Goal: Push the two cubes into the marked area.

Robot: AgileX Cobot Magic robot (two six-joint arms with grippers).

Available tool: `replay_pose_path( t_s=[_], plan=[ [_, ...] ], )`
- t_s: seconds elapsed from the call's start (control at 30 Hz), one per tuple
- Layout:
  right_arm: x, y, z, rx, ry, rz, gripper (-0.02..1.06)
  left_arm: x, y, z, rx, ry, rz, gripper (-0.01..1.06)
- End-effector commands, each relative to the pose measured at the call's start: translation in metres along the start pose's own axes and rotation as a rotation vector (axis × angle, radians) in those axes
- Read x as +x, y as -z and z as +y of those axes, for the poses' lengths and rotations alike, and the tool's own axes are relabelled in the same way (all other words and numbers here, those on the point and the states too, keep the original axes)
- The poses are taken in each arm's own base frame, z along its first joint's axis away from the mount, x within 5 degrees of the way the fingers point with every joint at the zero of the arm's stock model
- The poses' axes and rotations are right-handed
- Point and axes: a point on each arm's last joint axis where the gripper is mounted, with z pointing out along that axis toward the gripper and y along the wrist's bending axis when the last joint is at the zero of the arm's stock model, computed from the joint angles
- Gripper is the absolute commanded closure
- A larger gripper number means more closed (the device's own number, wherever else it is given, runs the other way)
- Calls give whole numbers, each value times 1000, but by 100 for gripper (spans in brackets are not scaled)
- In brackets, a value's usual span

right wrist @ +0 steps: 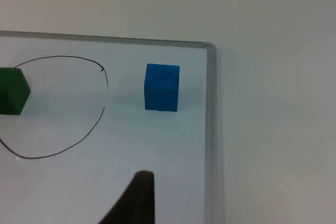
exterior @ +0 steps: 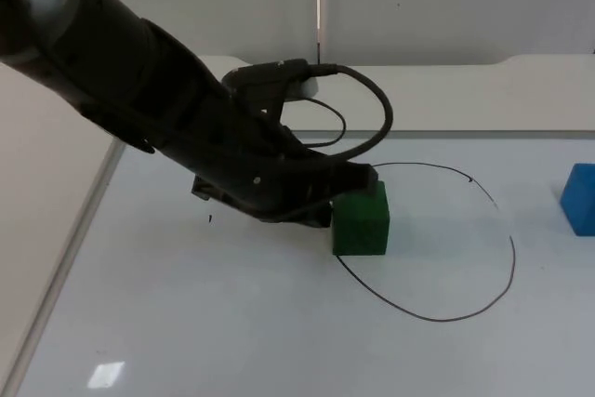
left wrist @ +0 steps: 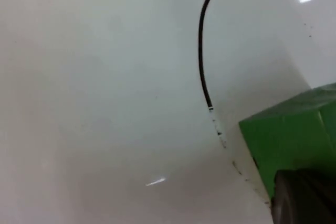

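Top view shows the left gripper (exterior: 346, 194) touching the green cube (exterior: 362, 221), which sits on the edge of the drawn circle (exterior: 502, 285); I cannot tell how its fingers stand. The blue cube (right wrist: 161, 87) is outside the circle, apart from the waiting right gripper (right wrist: 137, 199).

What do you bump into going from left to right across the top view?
Left arm → left end effector touching the green cube → black drawn line → blue cube.
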Motion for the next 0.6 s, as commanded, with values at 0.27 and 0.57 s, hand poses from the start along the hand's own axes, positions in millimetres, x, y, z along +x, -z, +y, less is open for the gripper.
replay_pose_path(
  t_s=[0.27,0.57],
  plan=[
    [0,0,0,1,2,-5,-1,0,-1,-6,-2,6,-11,105],
    [0,0,0,1,2,-5,-1,-1,-3,-12,-9,-10,-23,105]
  ],
)
